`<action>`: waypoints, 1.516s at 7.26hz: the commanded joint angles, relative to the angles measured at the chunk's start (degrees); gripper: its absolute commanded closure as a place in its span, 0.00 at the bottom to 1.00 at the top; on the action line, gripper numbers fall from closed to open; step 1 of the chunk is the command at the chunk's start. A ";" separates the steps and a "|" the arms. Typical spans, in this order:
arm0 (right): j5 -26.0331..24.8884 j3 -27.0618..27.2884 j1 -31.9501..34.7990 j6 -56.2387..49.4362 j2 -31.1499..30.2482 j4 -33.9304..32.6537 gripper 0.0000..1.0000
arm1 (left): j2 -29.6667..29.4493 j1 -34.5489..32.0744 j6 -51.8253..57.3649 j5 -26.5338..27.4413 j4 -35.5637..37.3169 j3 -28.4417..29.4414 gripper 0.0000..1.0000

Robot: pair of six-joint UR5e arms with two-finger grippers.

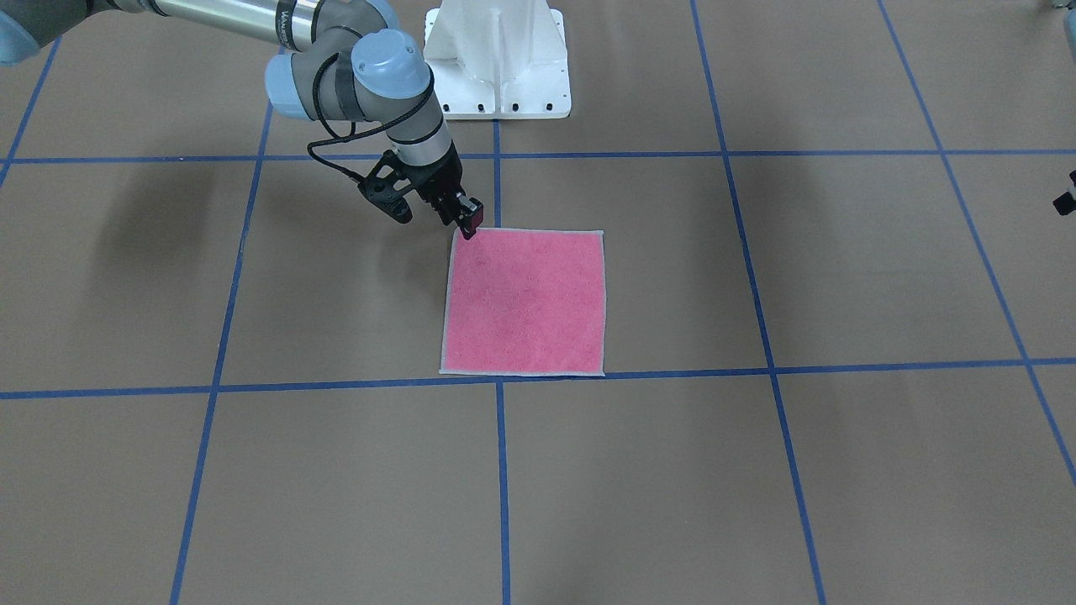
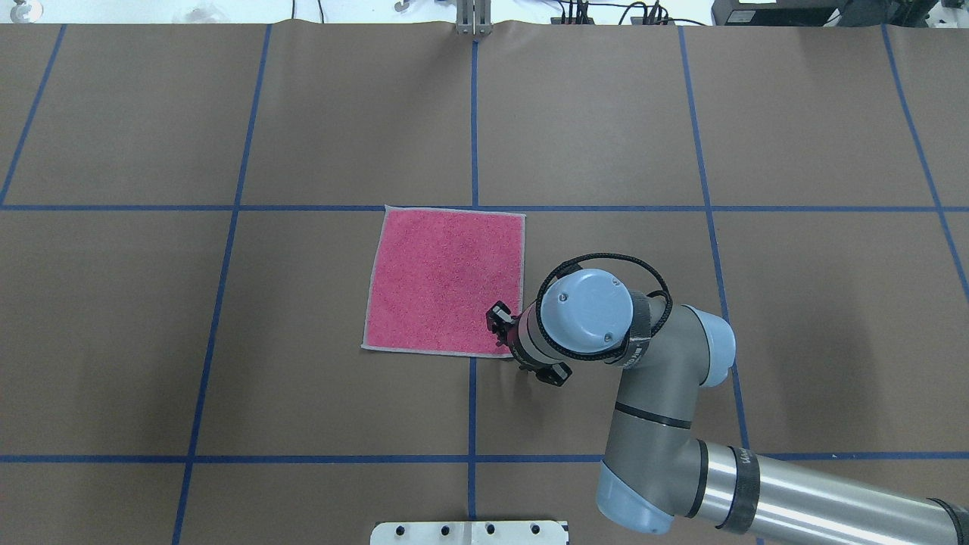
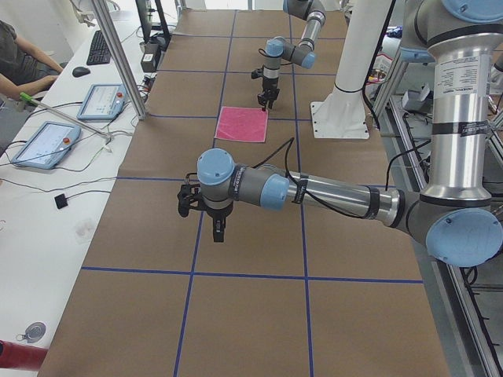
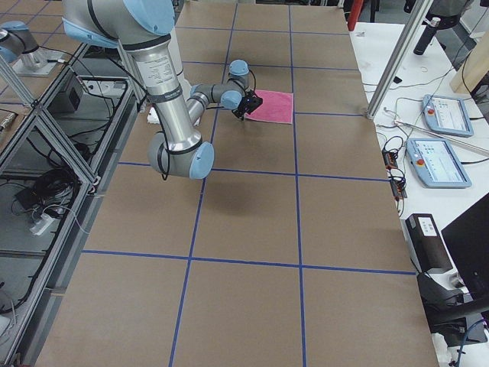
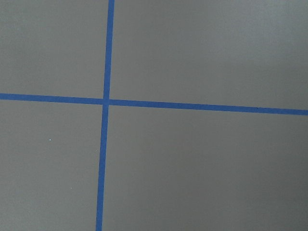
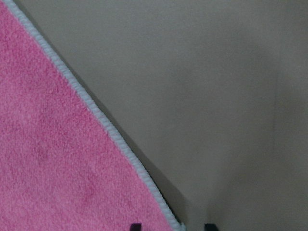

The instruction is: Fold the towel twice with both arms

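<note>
The towel lies flat and unfolded, pink face up, on the brown table in front of the white pedestal. The towel's edge farthest from the robot runs along one blue tape line, and a second line passes beneath the cloth.

The right arm enters the overhead view from the lower right. Its wrist is bent, and the right gripper slants down to the towel corner nearest the robot on its right side. In the right wrist view two dark fingertips stand apart, with the light stitched edging running between them. The jaws are parted and nothing is clamped; the cloth is not lifted.

The left arm reaches level across the table, well apart from the towel. The left gripper points straight down above the bare table. Whether its fingers are parted or closed cannot be told. Its wrist camera shows only two crossing tape lines.
</note>
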 commanded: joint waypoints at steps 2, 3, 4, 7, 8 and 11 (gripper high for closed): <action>-0.02 -0.19 -0.04 0.00 -0.04 -0.08 0.56 | 0.00 -0.05 -0.07 0.00 0.00 -0.06 0.00; -0.02 -0.19 -0.04 0.00 -0.04 -0.08 0.69 | 0.00 -0.05 -0.07 -0.09 0.00 -0.15 0.00; -0.11 -0.19 -0.04 0.09 0.04 -0.08 0.90 | 0.00 -0.05 -0.07 0.00 0.00 -0.06 0.00; -0.02 0.16 -0.04 0.35 -0.04 0.01 1.00 | 0.00 -0.05 -0.07 -0.09 0.00 -0.15 0.00; -0.11 0.25 -0.04 0.35 0.04 0.09 1.00 | 0.00 -0.05 -0.07 -0.09 0.00 -0.15 0.00; 0.06 2.61 0.75 0.88 -1.35 0.01 1.00 | -0.09 0.74 -5.13 -1.05 -1.65 -0.24 0.00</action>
